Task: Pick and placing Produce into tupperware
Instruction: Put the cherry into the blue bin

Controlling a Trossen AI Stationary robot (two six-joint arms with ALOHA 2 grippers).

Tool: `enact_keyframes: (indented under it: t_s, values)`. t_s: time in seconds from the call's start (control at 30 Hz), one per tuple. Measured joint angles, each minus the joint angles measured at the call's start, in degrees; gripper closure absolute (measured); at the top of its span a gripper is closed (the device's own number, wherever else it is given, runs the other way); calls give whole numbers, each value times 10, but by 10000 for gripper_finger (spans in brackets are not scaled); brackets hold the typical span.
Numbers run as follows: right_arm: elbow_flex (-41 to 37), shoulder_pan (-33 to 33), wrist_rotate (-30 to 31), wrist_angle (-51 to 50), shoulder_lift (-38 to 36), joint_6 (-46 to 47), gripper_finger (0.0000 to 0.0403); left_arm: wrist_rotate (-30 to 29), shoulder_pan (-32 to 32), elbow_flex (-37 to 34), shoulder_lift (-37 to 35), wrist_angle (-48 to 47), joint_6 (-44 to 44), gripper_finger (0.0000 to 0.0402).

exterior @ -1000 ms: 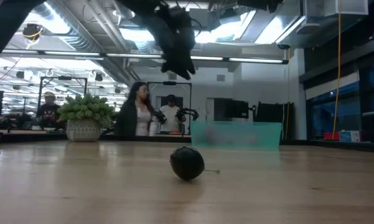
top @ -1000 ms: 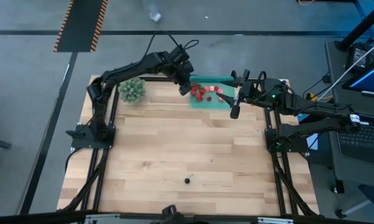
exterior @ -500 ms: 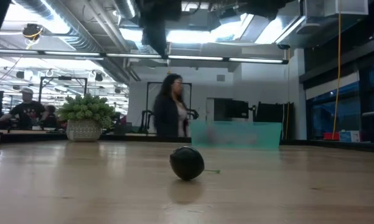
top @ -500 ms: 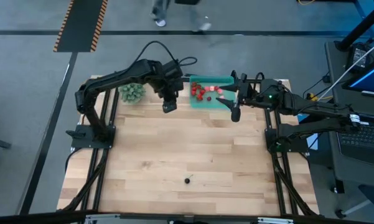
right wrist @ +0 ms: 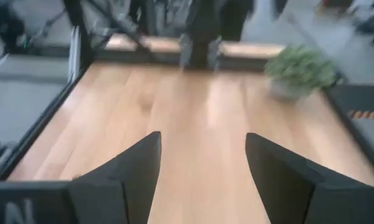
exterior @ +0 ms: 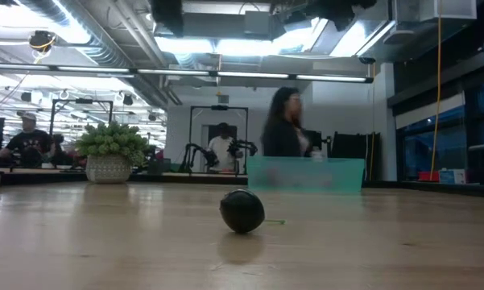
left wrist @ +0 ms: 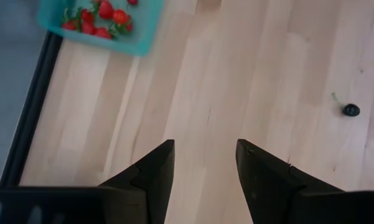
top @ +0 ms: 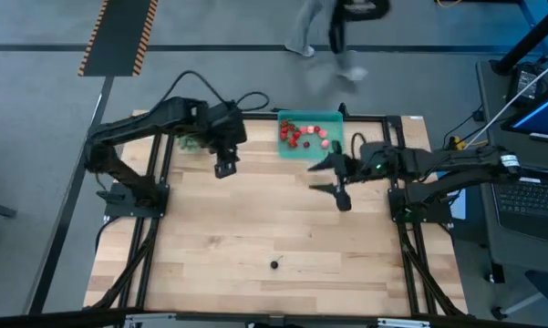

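Left end effector (top: 223, 168) retreated from tupperware (top: 311, 133), empty, spread.

Two dark jointed arms, black looping cables, wedge-shaped fingers (left wrist: 146, 180)

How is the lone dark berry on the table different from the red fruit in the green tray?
The dark berry is nearly black; the red fruit is bright red. The berry lies alone on the bare wood near the table's front edge, while the red fruit sits bunched inside the tray at the far edge. The berry shows a thin stem; green leafy tops can be made out on the red fruit. Both are tiny beside the tray.
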Motion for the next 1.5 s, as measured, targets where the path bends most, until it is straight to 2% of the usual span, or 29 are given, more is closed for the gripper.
enact_keyframes:
  t_s: [0.2,0.37,0.5,0.73,1.03,1.23,1.5]
  values:
    - [0,47,0,-38,69,7,167,-38,-16,-87,-83,23,-41,236]
    - [0,82,-4,-46,138,29,167,-48,-28,-171,-150,82,-75,236]
    - [0,113,-68,-44,184,25,167,-48,-38,-226,-186,133,-101,236]
    - [0,148,-84,-5,242,30,167,-48,-57,-314,-234,230,-104,236]
    - [0,180,-86,87,328,30,167,-88,-100,-429,-323,302,-200,236]
    - [0,196,-88,162,386,47,167,-107,-140,-494,-355,394,-169,237]
    - [6,199,-88,212,443,62,167,-119,-161,-545,-354,523,-122,237]
